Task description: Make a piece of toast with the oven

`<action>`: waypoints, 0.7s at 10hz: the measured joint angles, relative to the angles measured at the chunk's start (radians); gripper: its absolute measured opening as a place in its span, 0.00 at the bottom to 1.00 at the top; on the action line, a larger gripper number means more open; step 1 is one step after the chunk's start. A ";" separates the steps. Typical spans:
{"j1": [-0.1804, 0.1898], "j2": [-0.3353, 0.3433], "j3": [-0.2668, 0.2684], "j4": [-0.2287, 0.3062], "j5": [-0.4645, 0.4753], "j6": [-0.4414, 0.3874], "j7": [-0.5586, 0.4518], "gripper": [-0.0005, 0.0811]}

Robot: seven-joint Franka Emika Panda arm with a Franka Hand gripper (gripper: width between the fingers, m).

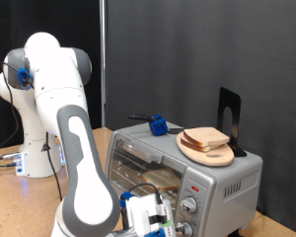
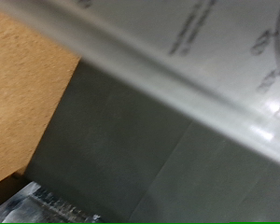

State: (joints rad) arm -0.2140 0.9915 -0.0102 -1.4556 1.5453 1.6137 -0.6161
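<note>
The silver oven (image 1: 227, 183) stands at the exterior view's right, with its glass front (image 1: 138, 156), a red light (image 1: 195, 185) and two round knobs (image 1: 191, 207) below it. A tan shape (image 1: 166, 178) shows inside on the rack; it may be the piece of toast, but I cannot tell for sure. My gripper (image 1: 150, 215) is low at the oven's front, close beside the knobs, partly cut off by the frame's bottom edge. The wrist view shows a blurred close-up of the oven's metal panel with printed marks (image 2: 224, 56), and the wooden table at the left; no fingers show there.
A round wooden board with piled bread slices (image 1: 207, 141) lies on the oven's top. A blue-ended tool (image 1: 158, 125) and a black stand (image 1: 230, 111) are also up there. The wooden table (image 1: 20, 202) stretches left. My white arm (image 1: 74, 148) fills the foreground.
</note>
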 joint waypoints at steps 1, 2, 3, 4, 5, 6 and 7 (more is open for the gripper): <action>-0.001 0.010 -0.003 0.017 0.000 0.002 0.016 0.41; -0.002 0.015 -0.009 0.032 -0.004 0.002 0.043 0.58; -0.006 0.016 -0.017 0.046 -0.013 -0.007 0.078 0.58; -0.012 0.019 -0.029 0.065 -0.033 -0.033 0.120 0.82; -0.022 0.020 -0.043 0.087 -0.059 -0.066 0.169 0.95; -0.033 0.020 -0.059 0.110 -0.085 -0.104 0.223 0.95; -0.046 0.019 -0.075 0.134 -0.110 -0.145 0.279 0.99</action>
State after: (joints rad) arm -0.2601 1.0107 -0.0854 -1.3220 1.4348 1.4689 -0.3373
